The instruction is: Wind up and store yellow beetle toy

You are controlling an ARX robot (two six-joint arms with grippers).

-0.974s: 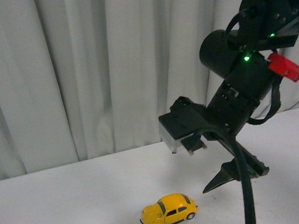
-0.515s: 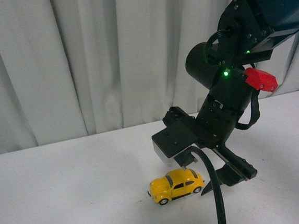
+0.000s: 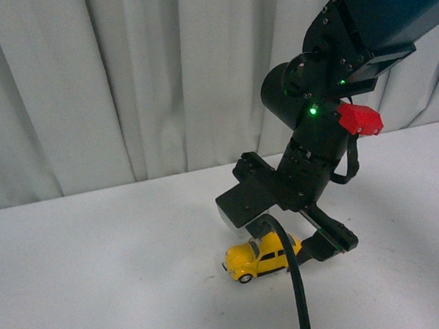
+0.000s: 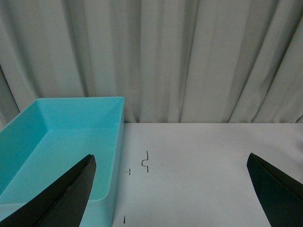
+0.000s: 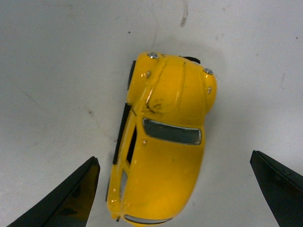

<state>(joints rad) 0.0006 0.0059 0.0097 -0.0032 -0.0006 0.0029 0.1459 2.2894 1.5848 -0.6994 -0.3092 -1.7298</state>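
Right arm point(image 3: 310, 149) angling downward, right gripper point(image 5: 173, 158) hovering low, jaws gaping wide; left gripper point(image 4: 170, 158) sitting level, jaws spread.

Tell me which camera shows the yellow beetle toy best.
The right wrist view: the yellow beetle toy fills the middle of the frame, seen from above, unobstructed. In the front view it is small, one end hidden behind a black cable. The left wrist view does not show it at all.

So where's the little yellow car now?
Front view: the yellow beetle toy sits on the white table, right of centre, beneath the open right gripper.
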